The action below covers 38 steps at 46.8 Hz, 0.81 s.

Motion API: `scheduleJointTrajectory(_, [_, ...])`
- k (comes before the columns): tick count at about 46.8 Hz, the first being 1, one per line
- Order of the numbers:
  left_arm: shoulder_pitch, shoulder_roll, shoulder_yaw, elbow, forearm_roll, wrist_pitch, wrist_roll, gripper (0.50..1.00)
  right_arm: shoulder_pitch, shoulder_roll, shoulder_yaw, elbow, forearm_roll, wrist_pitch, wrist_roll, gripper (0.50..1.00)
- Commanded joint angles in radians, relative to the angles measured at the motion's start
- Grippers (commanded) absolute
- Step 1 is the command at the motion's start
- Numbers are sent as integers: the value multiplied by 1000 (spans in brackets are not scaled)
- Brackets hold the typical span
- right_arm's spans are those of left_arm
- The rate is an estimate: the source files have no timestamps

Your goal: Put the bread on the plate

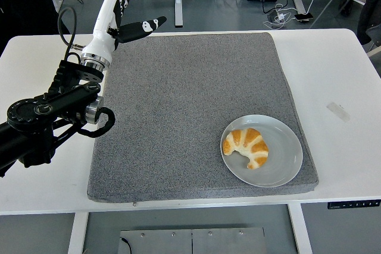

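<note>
Broadly, a white table (333, 69) fills the view, and most of its middle is covered by a grey mat (190, 105) that reaches close to the near edge. Over the table's left part the left arm (47, 120) comes in from the picture's left edge, black along its length and angled up toward the far left corner of the mat. At its end the left hand (116, 13) is white with dark fingertips, raised above the mat's far left corner, its fingers straight and spread with the thumb sticking out to the right; it holds nothing. A black cable loops beside the wrist. On the mat's near right corner sits a round grey plate (286, 159), wholly on the mat. The bread (246, 147), a golden croissant with pale stripes, lies on the left half of the plate, well apart from the hand. A small strip of tape (339, 111) lies on the bare table to the right of the mat
</note>
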Motion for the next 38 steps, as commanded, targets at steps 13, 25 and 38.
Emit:
scheduleJointTrajectory(13, [93,-13,-197,88,-134,-169,13,966,2,0,1,3,0,0,0,1000])
scheduleJointTrajectory(25, [102,-105,-327,342,-217,-370,21,966,0,0,0,0,0,-1,-1,1000])
scheduleJointTrajectory(38, [89,-180,-379,527,-290,-532,18,966,11,0,5,12,1,2,0,1000])
